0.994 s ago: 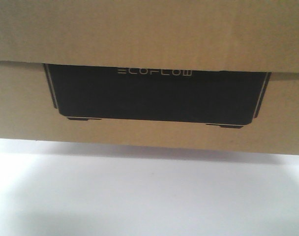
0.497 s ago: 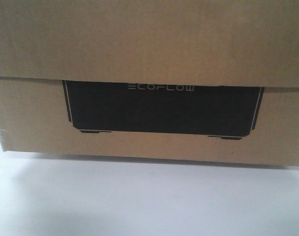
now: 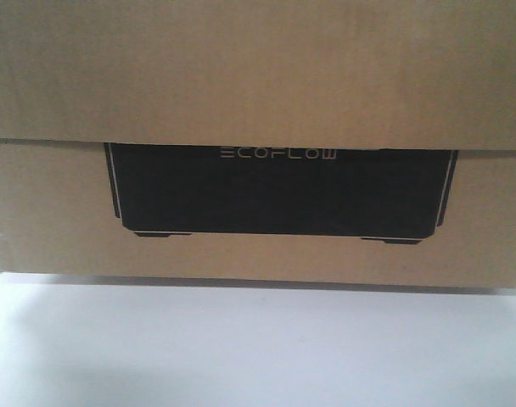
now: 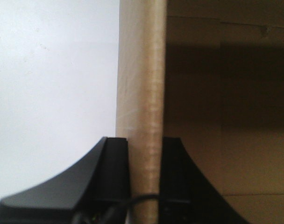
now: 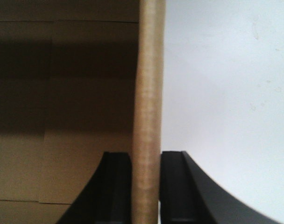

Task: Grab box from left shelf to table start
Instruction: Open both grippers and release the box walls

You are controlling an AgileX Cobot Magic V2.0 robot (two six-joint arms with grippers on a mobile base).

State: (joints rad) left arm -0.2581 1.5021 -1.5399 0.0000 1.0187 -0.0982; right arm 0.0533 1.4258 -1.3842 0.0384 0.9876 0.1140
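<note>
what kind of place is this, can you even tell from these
Hard to say; little of the room shows. Probably a packing or warehouse-type workstation: a brown cardboard box printed ECOFLOW fills the front view above a plain white table, each side wall pinched by the left gripper and right gripper.

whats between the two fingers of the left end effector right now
A cardboard wall of the box. In the left wrist view the left end effector has one finger outside, over the white table, and one inside the box, both against the wall.
</note>
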